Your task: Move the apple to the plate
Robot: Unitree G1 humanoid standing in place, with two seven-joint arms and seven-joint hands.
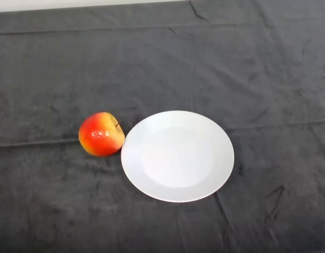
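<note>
Head view: surface (162,58) under dark grey cloth fills nearly all of it, w/ a thin pale strip along the top edge, upper left. Cloth has creases: one long fold running left to right at about the height of the apple, another nearer the far edge, plus a few short wrinkles lower right and upper centre.

Plate (177,156), white, round, plain, lies flat on the cloth approx. centre, slightly right and toward the near side. Shallow rim, nothing on it. Soft shadow along its near right edge.

Apple (101,134), red w/ yellow-orange patches, sits on the cloth just beside the plate's left rim, at the plate's upper-left. Seems to touch or nearly touch the rim; cannot tell which. Stem end tilted toward the plate, short stem visible at upper right of the fruit. Glossy highlight on its front. Apple is on the cloth, not on the plate.

Robot hand: no part of it or the arm shows from this camera, so cannot tell if open, closed or gripping.
</note>
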